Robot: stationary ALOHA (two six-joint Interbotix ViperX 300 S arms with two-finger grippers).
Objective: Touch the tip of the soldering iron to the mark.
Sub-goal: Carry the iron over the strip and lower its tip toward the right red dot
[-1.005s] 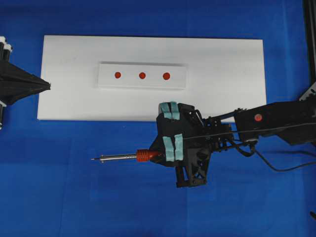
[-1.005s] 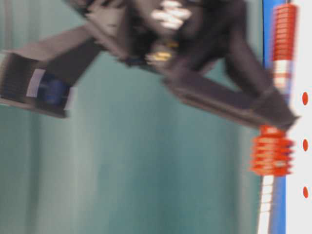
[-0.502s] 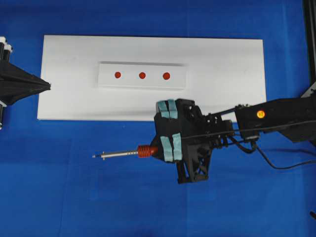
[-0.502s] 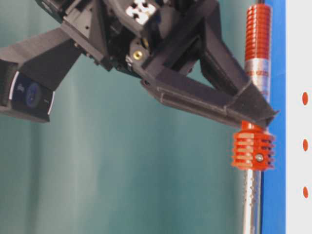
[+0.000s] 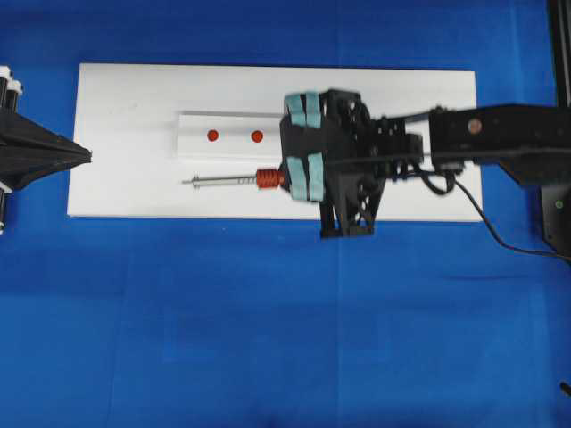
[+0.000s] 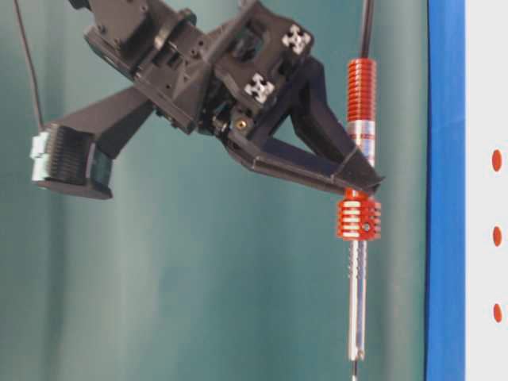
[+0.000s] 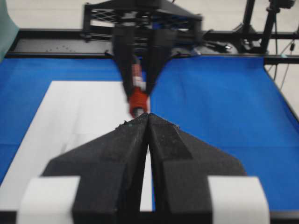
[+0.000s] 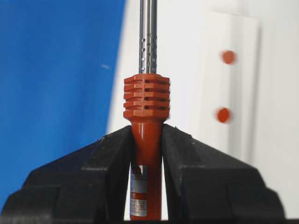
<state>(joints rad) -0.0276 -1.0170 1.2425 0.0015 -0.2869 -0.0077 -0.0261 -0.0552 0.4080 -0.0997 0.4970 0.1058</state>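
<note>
The soldering iron [image 5: 234,181] has an orange-red ribbed handle [image 8: 145,100] and a thin silver shaft. It lies level over the white board [image 5: 125,187], with its tip [image 5: 186,184] pointing left. My right gripper [image 5: 285,178] is shut on the handle just behind the ribbed collar [image 6: 359,218]. Two red marks [image 5: 212,135] [image 5: 257,136] show on a raised white strip [image 5: 234,150]; the gripper covers the strip's right end. The tip is beside the strip's near edge, apart from the marks [image 8: 223,115]. My left gripper [image 5: 87,156] rests shut at the board's left edge, holding nothing.
Blue cloth [image 5: 268,339] covers the table around the board. The iron's black cord [image 5: 508,245] trails off to the right behind my right arm. A black frame [image 7: 233,37] borders the far side of the table.
My right gripper has carried the iron from over the blue cloth up onto the white board, close to the strip, now covering the right-hand mark. The left gripper has not moved.
</note>
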